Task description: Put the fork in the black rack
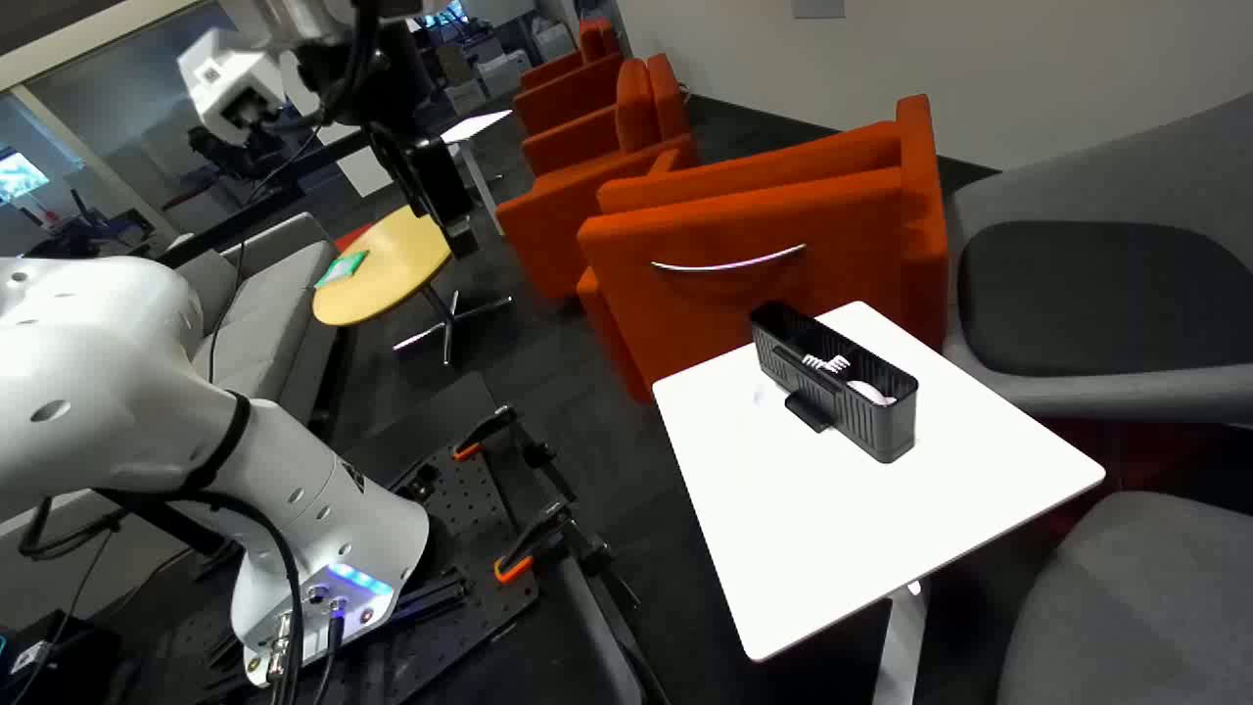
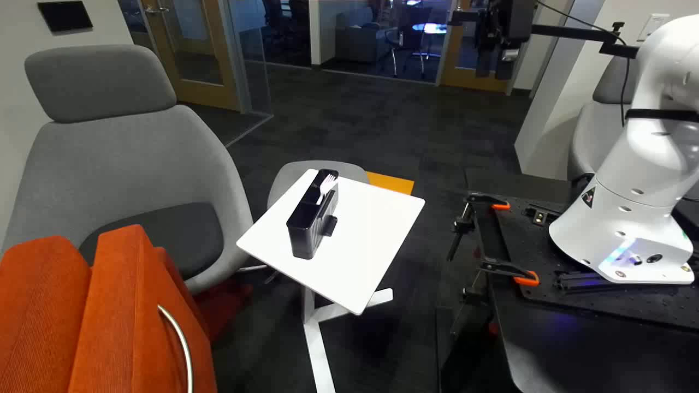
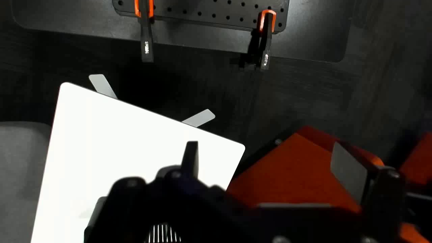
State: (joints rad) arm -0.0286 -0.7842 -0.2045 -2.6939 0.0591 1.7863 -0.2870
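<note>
We count one desk [image 1: 832, 548] with four corners, carrying one black rack [image 1: 857, 421]. Inside that we are sure of one fork [image 2: 327, 184]; whether the white piece [image 1: 869, 392] there is a second utensil, we cannot tell. We find one robot arm [image 1: 318, 490] with one claw [image 3: 270, 162] of two fingers [image 3: 349, 172]. Past the desk's edge facing the arm, we see two clamps [image 3: 146, 37] and two foot bars [image 3: 199, 118]; by an adjoining edge stands one of at least three orange armchairs [image 1: 744, 215].

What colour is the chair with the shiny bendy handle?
The chair is orange-red; it shows best in an exterior view.
</note>
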